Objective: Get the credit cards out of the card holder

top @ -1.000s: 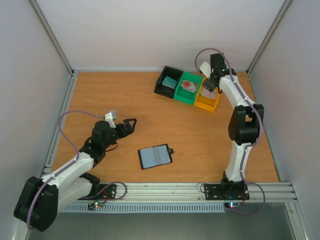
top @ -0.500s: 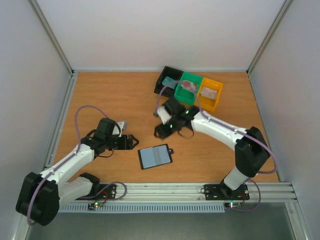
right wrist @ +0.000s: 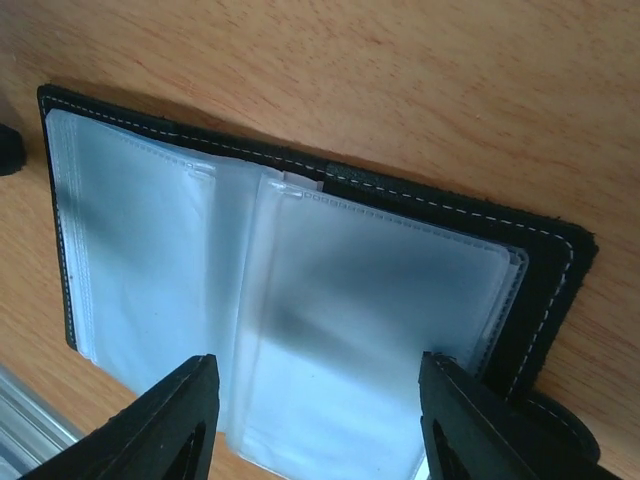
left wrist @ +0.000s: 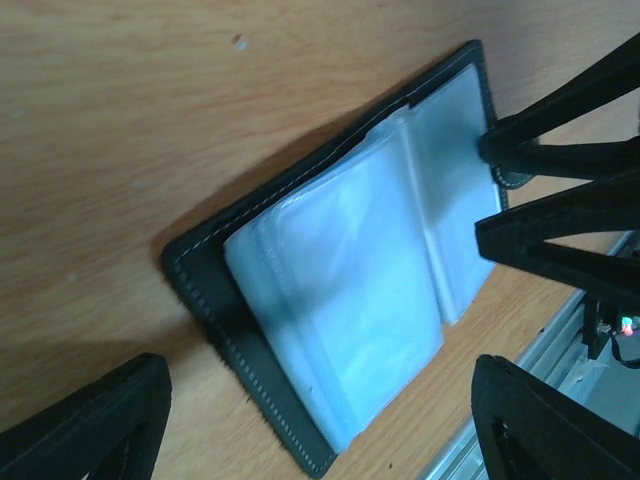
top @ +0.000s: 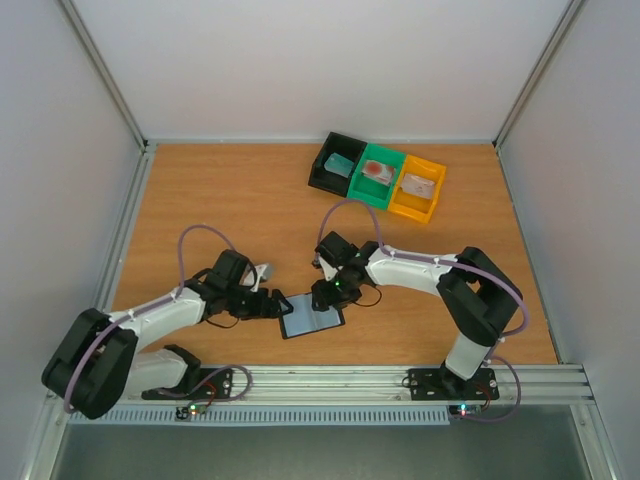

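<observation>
1. Left claw [top: 278,306] — jaws wide, gripping nothing, hovering just beside the left edge of the holder [top: 312,314]. If I close it here, it may pinch the cover's corner and drag the holder across the worktop [top: 220,200].
2. The holder lies open and flat towards the worktop's near edge, between the two claws. Its pale sleeves look empty in both wrist views, though they are cloudy. I could end up fishing at sleeves that hold nothing and crease or tear them.
3. Right claw [top: 326,295] — jaws about half apart, nothing held, tips low over the holder's far edge by the tab. I cannot tell whether they touch it. Pressing down harder could skid the holder towards the left claw, and the two claws are near enough to knock together.
4. At the back right, the teal card [top: 341,165] sits in the black tray [top: 322,172], the red card [top: 376,170] in the green tray [top: 362,188], and the whitish card [top: 421,185] in the orange tray [top: 404,208]. I judge the job about finished, so the main risk is needless extra handling.
</observation>
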